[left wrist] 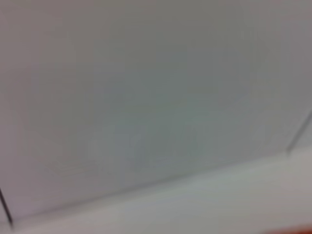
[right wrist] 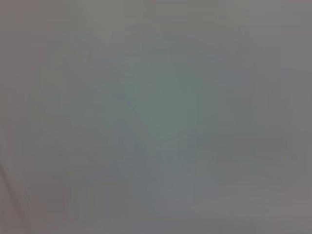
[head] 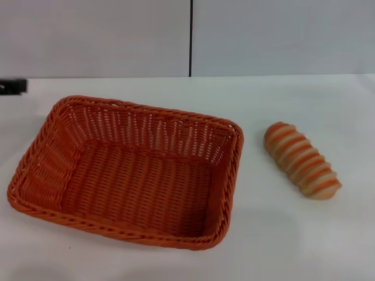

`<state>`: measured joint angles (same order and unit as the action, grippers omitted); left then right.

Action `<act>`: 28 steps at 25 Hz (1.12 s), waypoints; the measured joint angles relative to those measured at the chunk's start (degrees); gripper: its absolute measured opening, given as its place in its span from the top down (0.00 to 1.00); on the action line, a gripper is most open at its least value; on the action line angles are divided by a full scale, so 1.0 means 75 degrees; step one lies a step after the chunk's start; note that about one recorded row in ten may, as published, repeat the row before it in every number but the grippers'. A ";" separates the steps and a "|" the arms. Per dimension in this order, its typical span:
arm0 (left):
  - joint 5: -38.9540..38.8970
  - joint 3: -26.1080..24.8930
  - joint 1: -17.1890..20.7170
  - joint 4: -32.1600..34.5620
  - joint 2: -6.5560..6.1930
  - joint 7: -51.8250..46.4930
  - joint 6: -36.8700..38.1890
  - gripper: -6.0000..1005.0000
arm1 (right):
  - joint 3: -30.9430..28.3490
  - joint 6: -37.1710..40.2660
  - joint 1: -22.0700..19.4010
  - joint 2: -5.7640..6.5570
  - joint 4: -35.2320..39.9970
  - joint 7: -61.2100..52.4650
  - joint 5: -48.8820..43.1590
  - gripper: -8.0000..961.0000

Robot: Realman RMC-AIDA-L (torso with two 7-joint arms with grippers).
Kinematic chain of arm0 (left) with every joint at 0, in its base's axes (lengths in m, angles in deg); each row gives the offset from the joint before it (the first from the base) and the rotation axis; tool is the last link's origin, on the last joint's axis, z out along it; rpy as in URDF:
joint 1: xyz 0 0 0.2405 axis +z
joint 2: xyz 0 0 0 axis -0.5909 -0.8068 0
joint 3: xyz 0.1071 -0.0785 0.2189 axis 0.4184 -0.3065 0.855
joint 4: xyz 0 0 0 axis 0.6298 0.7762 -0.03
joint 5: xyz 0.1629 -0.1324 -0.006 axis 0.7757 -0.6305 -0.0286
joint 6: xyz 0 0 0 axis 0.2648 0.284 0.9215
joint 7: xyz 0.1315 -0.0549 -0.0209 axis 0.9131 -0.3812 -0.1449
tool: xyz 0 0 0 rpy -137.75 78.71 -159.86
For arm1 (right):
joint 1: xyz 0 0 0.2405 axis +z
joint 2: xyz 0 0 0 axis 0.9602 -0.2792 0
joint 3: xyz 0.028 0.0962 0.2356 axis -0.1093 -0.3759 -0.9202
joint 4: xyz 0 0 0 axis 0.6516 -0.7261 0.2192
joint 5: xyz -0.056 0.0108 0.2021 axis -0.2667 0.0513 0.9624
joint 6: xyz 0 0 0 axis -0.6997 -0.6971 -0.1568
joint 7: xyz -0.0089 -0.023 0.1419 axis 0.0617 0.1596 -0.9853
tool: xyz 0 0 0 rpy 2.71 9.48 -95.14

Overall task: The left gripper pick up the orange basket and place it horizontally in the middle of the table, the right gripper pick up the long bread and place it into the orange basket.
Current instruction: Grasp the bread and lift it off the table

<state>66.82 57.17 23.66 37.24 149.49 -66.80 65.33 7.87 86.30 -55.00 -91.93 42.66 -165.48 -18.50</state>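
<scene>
Head view: the orange basket [head: 126, 172] lies empty at about 8 o'clock on the table [head: 293, 246], the long bread [head: 302, 161] well apart at 3 o'clock. A black tip at the 9 o'clock edge may be the left gripper [head: 13, 86]; its state cannot be told. The right gripper is unseen. Next step pending: grasp the long bread.
</scene>
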 joint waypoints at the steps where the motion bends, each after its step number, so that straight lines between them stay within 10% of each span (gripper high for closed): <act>1: -0.0376 -0.0045 0.0205 -0.0067 0.0003 0.0308 -0.0280 0.26 | -0.0162 0.0408 0.0140 0.0043 0.0190 -0.0556 -0.0546 0.32; 10: -0.6807 -0.0141 0.2108 -0.2587 0.0016 0.6142 -0.1973 0.19 | -0.0333 0.3687 0.2057 0.0650 -0.0391 -0.3164 -0.4205 0.32; 17: -0.9053 -0.0799 0.2091 -0.5470 0.0022 0.9414 -0.0444 0.19 | 0.0017 0.3676 0.2868 0.0299 -0.1516 -0.3231 -0.5607 0.32; 28: -0.9498 -0.0922 0.2107 -0.6984 0.0002 1.1177 0.0470 0.19 | 0.0907 0.3337 0.3283 0.0033 -0.3009 -0.3159 -0.5531 0.32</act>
<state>-4.41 50.26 39.46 -15.14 149.51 17.03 68.85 14.68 111.33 -30.38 -91.69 20.10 -189.17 -59.99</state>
